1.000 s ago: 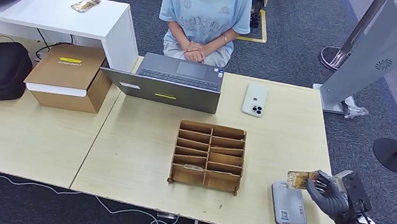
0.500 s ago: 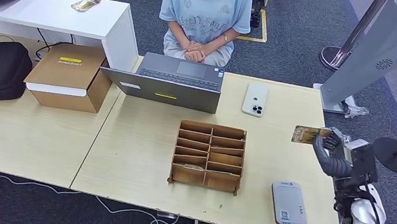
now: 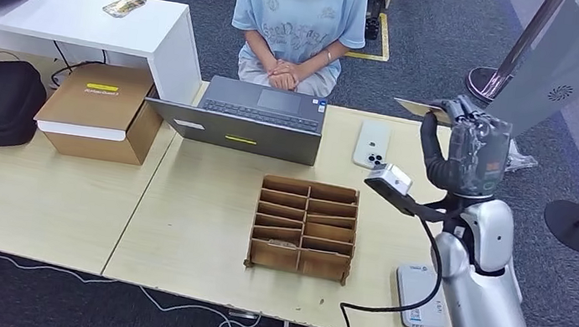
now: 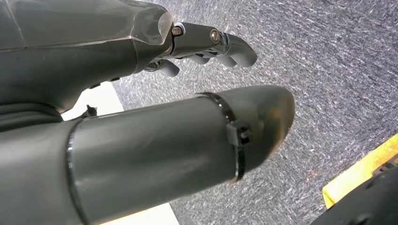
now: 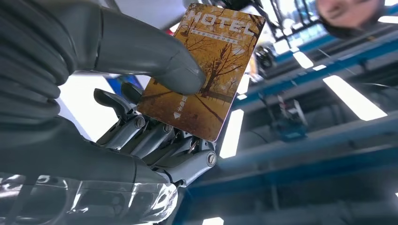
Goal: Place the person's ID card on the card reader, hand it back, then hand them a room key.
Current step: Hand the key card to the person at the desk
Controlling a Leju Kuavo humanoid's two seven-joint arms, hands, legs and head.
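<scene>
Holding: our right hand (image 3: 463,119) has the card (image 3: 414,106) pinched btw thumb and fingers, raised over the far right edge of the table (image 3: 201,228), held out twd the person (image 3: 299,13).
Card ID: right wrist view shows card (image 5: 205,70) w/ autumn trees and "HOTEL" print, thumb pressed on its face, fingers behind. Looks like the room key, not an ID, but that's our read.
Right hand state: closed on card, firm pinch, nothing else in it.
Left hand: left hand (image 4: 206,44) hangs over grey carpet, fingers loosely curled, holds nothing we can see; how far closed, can't tell for sure.
Card reader: grey reader (image 3: 419,297) near front right corner of table, partly behind our right arm, no card seen on its visible part.
Person: seated across the table, hands clasped in lap, not reaching yet.
Other stuff: laptop (image 3: 262,119) and white phone (image 3: 372,145) at far side, wooden slot organizer (image 3: 305,228) mid-table.
Progress: if this is the key, we judge the ID scan and return are done, and we're on the last step.
Left to do: extend card closer, wait for the person to take it, let go.
Risk: card thin, could slip if we loosen before they grip it.
</scene>
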